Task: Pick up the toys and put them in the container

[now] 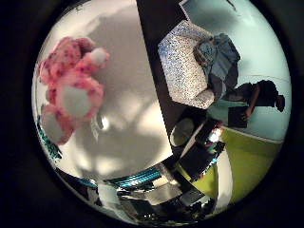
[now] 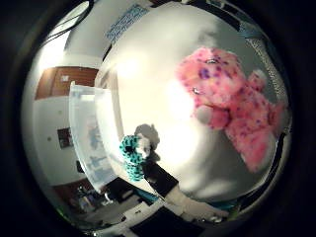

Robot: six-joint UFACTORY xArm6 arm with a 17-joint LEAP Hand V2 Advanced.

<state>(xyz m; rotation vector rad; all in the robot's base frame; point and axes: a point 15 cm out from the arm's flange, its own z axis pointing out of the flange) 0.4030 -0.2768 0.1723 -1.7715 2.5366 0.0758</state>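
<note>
- Two toys are in sight, and both lie on the white table [image 2: 148, 64], so nothing shows as stowed yet.
- Pink spotted plush [image 2: 232, 98] lies sprawled on the tabletop, close under the palm and with bare table all round it.
- Teal spotted plush [image 2: 132, 154], the smaller one, sits just beside the clear plastic container [image 2: 89, 133], near the table's edge.
- That container stands at the table's rim; through its see-through wall I can make out no toy inside, though the wall is hazy.
- Of the hand [image 1: 142, 183] teal and dark parts show at the edge of the little-finger-side view, and a black-tipped, beige finger at the bottom of the thumb-side view; whether the fingers are spread or curled I cannot tell, and nothing appears held.
- Room to move looks good to me: a wide bare stretch of table lies between the pink plush and the container.
- Edges to mind: the table ends in a straight line with dark floor beyond, where a patterned armchair [image 1: 187, 64] stands well apart from the toys.
</note>
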